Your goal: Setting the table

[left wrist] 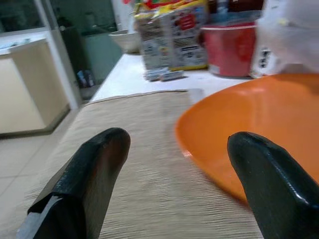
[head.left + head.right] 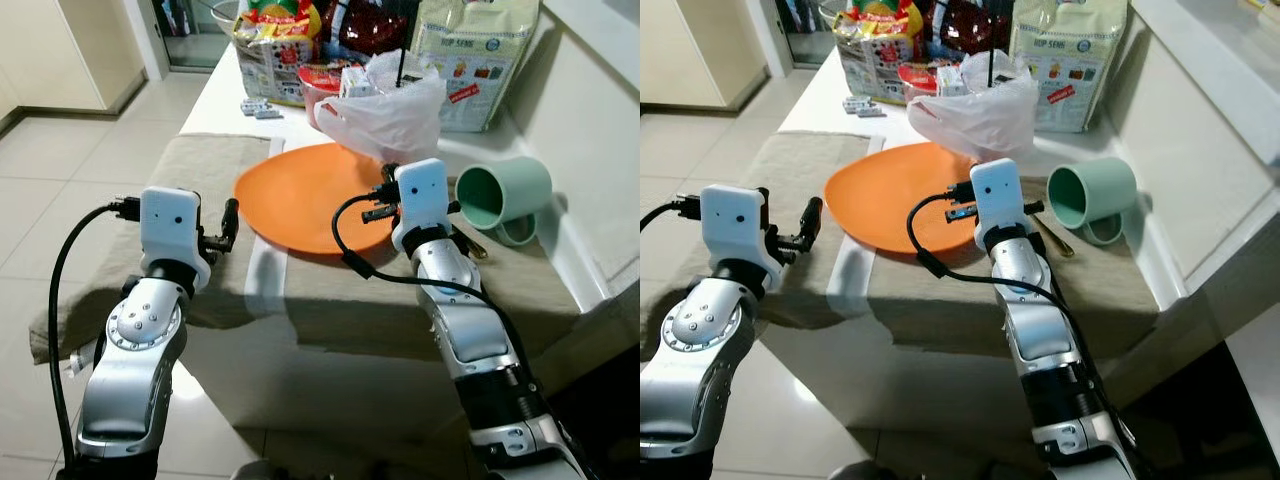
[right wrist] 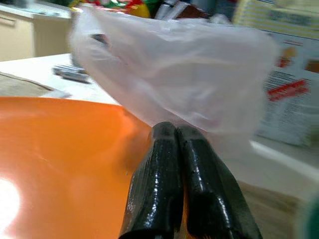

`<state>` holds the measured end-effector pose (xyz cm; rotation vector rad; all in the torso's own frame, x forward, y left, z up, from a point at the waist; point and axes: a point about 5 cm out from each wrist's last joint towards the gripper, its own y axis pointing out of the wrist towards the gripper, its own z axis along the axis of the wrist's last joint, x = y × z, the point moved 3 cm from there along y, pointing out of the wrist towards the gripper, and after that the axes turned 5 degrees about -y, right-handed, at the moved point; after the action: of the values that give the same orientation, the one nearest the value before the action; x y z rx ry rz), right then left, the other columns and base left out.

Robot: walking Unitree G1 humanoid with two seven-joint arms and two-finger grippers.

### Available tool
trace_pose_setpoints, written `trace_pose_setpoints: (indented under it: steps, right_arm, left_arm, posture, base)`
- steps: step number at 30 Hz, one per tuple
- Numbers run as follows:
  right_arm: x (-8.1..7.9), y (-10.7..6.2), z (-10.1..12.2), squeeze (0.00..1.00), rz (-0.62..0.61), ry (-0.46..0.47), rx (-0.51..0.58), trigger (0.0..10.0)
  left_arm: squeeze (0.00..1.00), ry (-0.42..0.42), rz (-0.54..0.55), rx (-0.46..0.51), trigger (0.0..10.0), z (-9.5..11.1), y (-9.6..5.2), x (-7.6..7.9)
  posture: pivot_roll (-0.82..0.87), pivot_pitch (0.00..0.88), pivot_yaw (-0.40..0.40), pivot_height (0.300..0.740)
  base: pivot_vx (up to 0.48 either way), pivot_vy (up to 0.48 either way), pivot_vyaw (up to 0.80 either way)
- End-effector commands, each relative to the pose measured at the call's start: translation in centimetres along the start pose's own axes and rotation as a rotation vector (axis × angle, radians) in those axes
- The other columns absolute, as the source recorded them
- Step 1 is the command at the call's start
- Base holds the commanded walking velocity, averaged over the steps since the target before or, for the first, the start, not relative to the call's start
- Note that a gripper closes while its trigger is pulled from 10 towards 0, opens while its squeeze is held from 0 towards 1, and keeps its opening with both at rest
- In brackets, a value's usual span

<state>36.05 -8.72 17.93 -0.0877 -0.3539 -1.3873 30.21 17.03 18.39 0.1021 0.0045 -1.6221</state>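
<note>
An orange plate (image 2: 300,195) lies on a beige cloth (image 2: 195,165) that covers the near end of the white table (image 2: 225,95). My left gripper (image 1: 178,142) is open just above the cloth, at the plate's left rim, with nothing between its fingers (image 1: 94,169). My right gripper (image 3: 172,132) is shut and empty. It hovers over the plate's right side and points at a white plastic bag (image 2: 390,105). A green mug (image 2: 505,195) lies on its side to the right of the plate. Beside my right wrist lies a gold spoon (image 2: 470,243).
Snack bags (image 2: 275,40), a red tub (image 2: 318,85) and a large pale sack (image 2: 470,50) crowd the far end of the table. A wall (image 2: 590,120) runs close along the right. Tiled floor (image 2: 60,190) lies to the left.
</note>
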Motion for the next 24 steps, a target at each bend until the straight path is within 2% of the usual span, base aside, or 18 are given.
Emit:
trace_pose_setpoints:
  steps: [1,7,13,16,19,24]
  right_arm:
    - [0.4,-0.1,-0.2,0.0,-0.013,-0.011,-0.004,10.0]
    - [1.0,-0.6,0.2,0.0,-0.049,-0.025,0.042,10.0]
    - [3.5,-3.3,-0.3,0.0,-0.152,-0.058,0.058,10.0]
    - [4.6,-4.4,-0.9,0.0,-0.206,-0.08,0.036,10.0]
    - [4.4,-4.8,-1.0,0.0,-0.212,-0.086,0.035,10.0]
    - [2.9,-4.4,-1.0,0.0,-0.163,-0.081,0.015,10.0]
  left_arm:
    - [0.0,-0.001,-0.012,-0.008,10.0,-0.2,-0.1,0.2]
    - [0.0,-0.01,0.021,-0.01,10.0,-0.5,-0.5,-0.4]
    - [0.0,0.013,0.104,-0.024,10.0,-1.0,-2.1,-3.1]
    - [0.0,0.031,0.091,-0.031,10.0,-1.2,-1.9,-3.3]
    - [0.0,0.039,0.069,-0.024,10.0,-1.1,-1.5,-3.0]
    - [0.0,0.024,0.029,-0.015,10.0,-0.9,-0.8,-1.9]
  posture:
    - [-0.02,0.082,0.033,0.74]
    - [-0.02,0.083,0.033,0.74]
    - [-0.04,0.09,0.048,0.74]
    - [-0.06,0.089,0.06,0.74]
    - [-0.07,0.087,0.068,0.74]
    - [-0.08,0.083,0.078,0.74]
  base:
    - [0.0,0.0,0.0]
    - [0.0,0.0,0.0]
    - [0.0,0.0,0.0]
    - [0.0,0.0,0.0]
    - [0.0,0.0,0.0]
    - [0.0,0.0,0.0]
